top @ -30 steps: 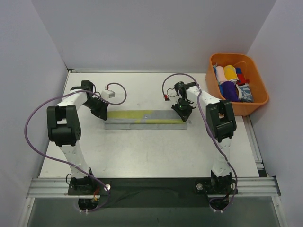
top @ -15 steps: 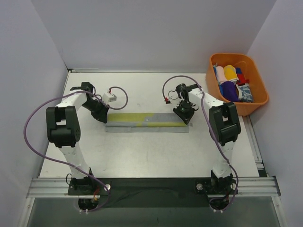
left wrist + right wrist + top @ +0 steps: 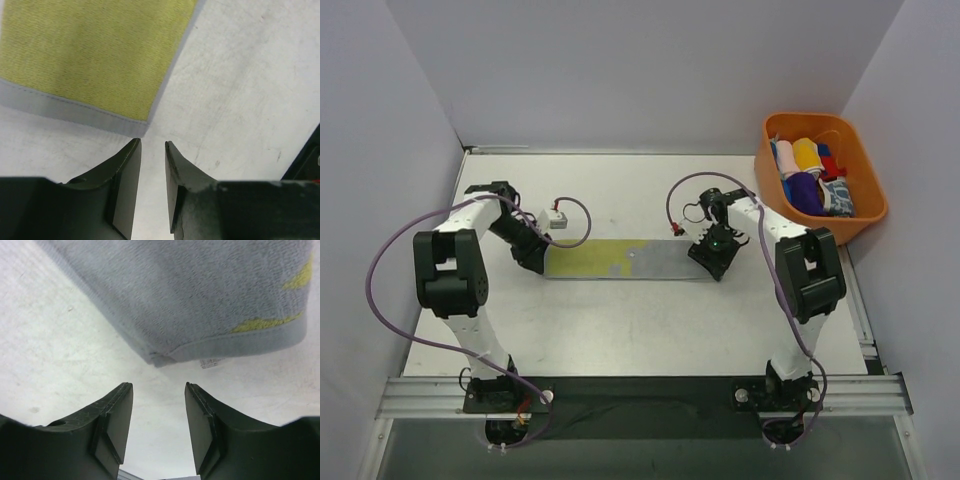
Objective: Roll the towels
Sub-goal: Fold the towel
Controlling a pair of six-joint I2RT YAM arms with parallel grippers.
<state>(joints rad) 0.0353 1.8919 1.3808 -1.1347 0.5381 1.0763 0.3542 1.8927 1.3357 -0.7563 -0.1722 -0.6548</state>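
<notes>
Flanking the flat towel (image 3: 620, 260), both jaws gape.

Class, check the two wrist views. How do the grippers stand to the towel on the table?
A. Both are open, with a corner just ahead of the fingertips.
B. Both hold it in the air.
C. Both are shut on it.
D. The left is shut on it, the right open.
A: the left gripper and right gripper each show bare table between parted fingers, with a corner of the towel lying just beyond the tips.
</notes>
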